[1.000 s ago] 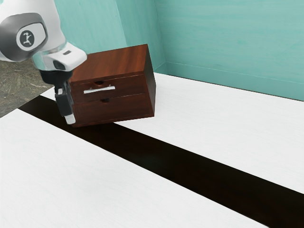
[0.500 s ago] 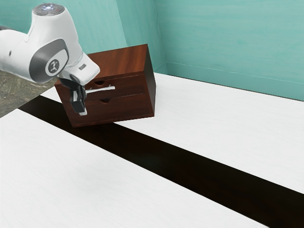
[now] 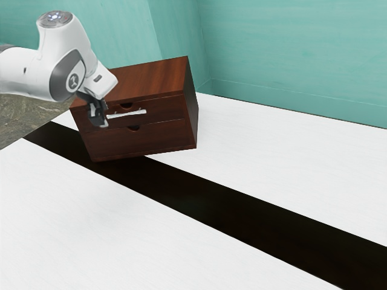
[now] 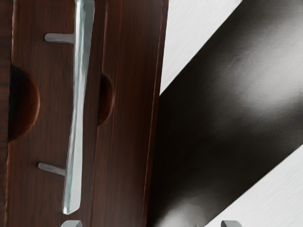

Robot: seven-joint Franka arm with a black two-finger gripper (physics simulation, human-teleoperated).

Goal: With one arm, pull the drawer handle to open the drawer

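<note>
A dark brown wooden cabinet [image 3: 154, 75] with two drawers stands on the table at the back left of the exterior view. The upper drawer [image 3: 160, 107] carries a thin silver bar handle [image 3: 128, 113] and sits flush with the front. My gripper [image 3: 99, 116] hangs just in front of the cabinet, at the handle's end on the exterior view's left. It is open with nothing between its fingers. In the wrist view the handle [image 4: 78, 109] runs along the drawer front on two short posts. One fingertip [image 4: 71, 223] lies just past the handle's end, and the other fingertip [image 4: 228, 223] is far off over the table.
The white table [image 3: 272, 157] has a wide black stripe [image 3: 242, 217] running diagonally in front of the cabinet. Teal walls [image 3: 290, 48] rise behind it. A grey-green floor patch [image 3: 18, 115] lies past the table's edge at the exterior view's left.
My hand has risen from the cabinet's lower front corner to the handle's end and turned toward the drawer front. The arm has folded in closer. The cabinet and drawers have stayed put.
</note>
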